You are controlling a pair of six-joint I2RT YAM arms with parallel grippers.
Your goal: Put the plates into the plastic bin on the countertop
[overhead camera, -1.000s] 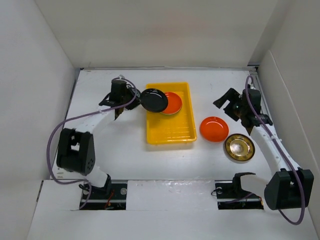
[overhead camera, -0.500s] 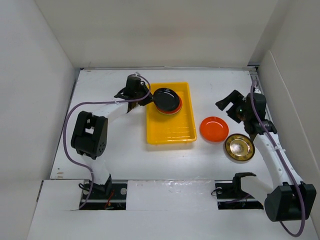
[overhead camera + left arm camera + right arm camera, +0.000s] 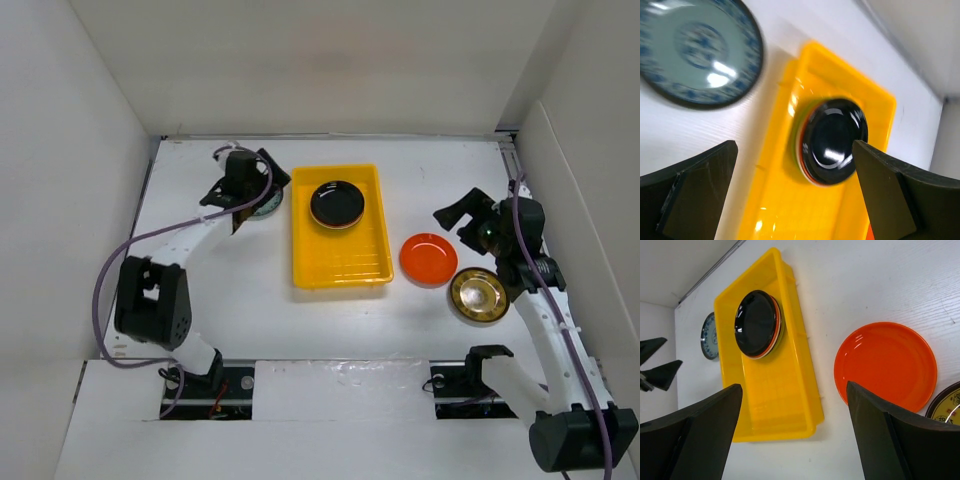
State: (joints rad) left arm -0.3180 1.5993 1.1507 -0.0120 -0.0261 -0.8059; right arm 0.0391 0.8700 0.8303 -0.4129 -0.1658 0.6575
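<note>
- The black plate point(image 3: 337, 203) sits on top of a small stack at the far end of the yellow bin point(image 3: 340, 268). Another plate dropped off-centre could probably slide off.
- The teal-blue plate point(image 3: 695, 50) lies flat on the countertop point(image 3: 230, 285) just left of the bin, so fingers might skid off its low rim.
- The left gripper point(image 3: 794, 150) hangs near it, jaws wide apart and empty.
- The right gripper point(image 3: 794, 386) hovers near the orange plate point(image 3: 428, 257), also spread wide with nothing in it.

The black plate point(image 3: 337, 204) is shining glossy in the smooth yellow plastic bin point(image 3: 340, 262). The white countertop point(image 3: 250, 290) is looking matt.
</note>
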